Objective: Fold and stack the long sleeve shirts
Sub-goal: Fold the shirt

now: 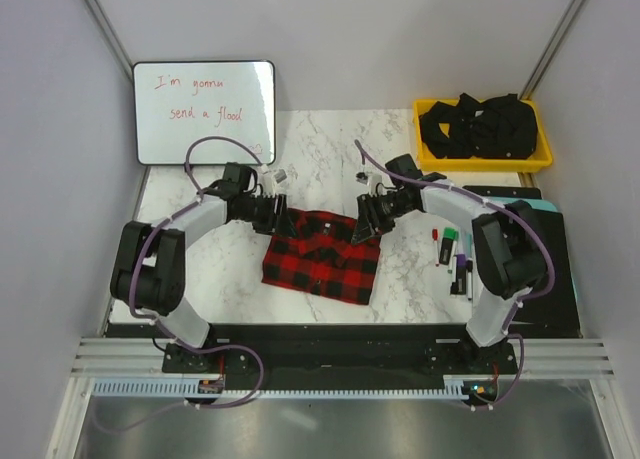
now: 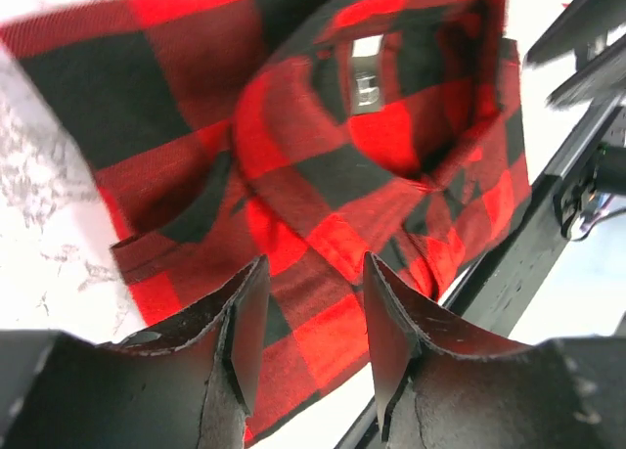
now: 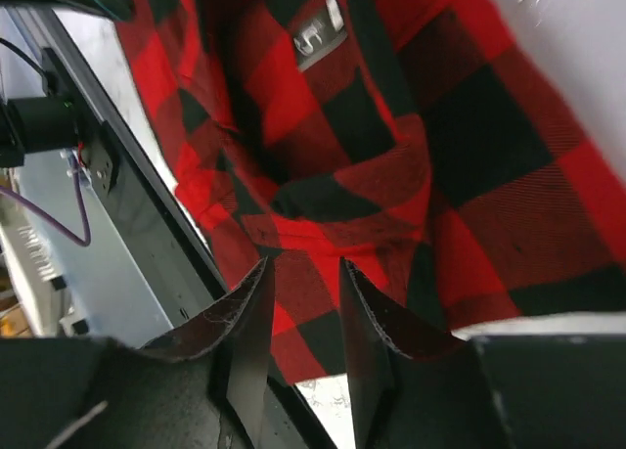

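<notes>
Shirt (image 1: 322,256) lies folded on the tabletop (image 1: 405,284) — left fingers (image 2: 246,322) and right fingers (image 3: 250,322) both apart over its far corners.

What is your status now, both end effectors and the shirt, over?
Left end effector open. Right end effector open. Flannel shirt folded, lying on table, not gripped. Markers lie apart from it.
</notes>
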Action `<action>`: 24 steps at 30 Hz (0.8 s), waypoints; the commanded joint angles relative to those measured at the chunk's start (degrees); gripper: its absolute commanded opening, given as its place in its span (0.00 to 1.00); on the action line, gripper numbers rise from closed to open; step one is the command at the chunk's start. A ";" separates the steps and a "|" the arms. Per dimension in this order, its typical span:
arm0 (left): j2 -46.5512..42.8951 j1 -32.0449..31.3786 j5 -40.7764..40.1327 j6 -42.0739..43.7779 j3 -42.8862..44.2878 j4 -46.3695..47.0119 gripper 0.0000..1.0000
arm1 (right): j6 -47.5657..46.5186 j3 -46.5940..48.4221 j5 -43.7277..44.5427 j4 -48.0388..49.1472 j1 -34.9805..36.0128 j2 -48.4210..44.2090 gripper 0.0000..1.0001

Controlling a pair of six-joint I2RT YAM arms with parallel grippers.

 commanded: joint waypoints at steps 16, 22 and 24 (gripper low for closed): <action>23.30 0.65 -4.14 -10.33 18.40 0.17 0.46 | -1.39 27.57 22.54 -2.38 -6.79 24.64 0.36; 22.79 0.20 -1.95 -16.21 23.07 4.21 0.49 | -4.38 37.84 30.61 -1.86 -7.76 21.41 0.52; 18.67 0.29 -2.47 -17.45 21.94 5.62 0.51 | -4.38 39.63 32.90 -2.04 -7.76 18.95 0.59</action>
